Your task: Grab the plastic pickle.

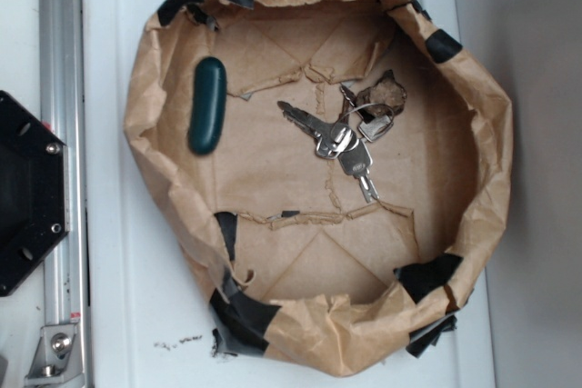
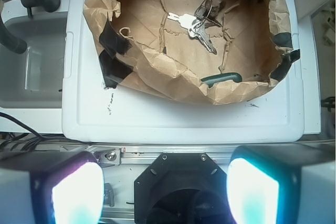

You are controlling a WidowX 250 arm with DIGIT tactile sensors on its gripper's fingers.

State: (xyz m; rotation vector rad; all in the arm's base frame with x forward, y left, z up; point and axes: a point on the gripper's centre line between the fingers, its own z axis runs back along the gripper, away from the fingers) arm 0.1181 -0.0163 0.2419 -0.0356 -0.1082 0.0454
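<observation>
1. Gripper [image 2: 165, 190] nearest the wrist lens: fingers [image 2: 76, 192] spread wide, holding nothing, well short of the paper.
2. Plastic pickle [image 1: 207, 104] untouched, lying against the wall of the brown paper bowl [image 1: 496, 124].
3. Keys [image 1: 338, 138] well apart, mid-floor.
4. Approach, descent and grasp all left.

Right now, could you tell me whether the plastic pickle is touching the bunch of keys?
No, the plastic pickle lies apart by the paper wall, with bare brown paper between it and the keys.
</observation>
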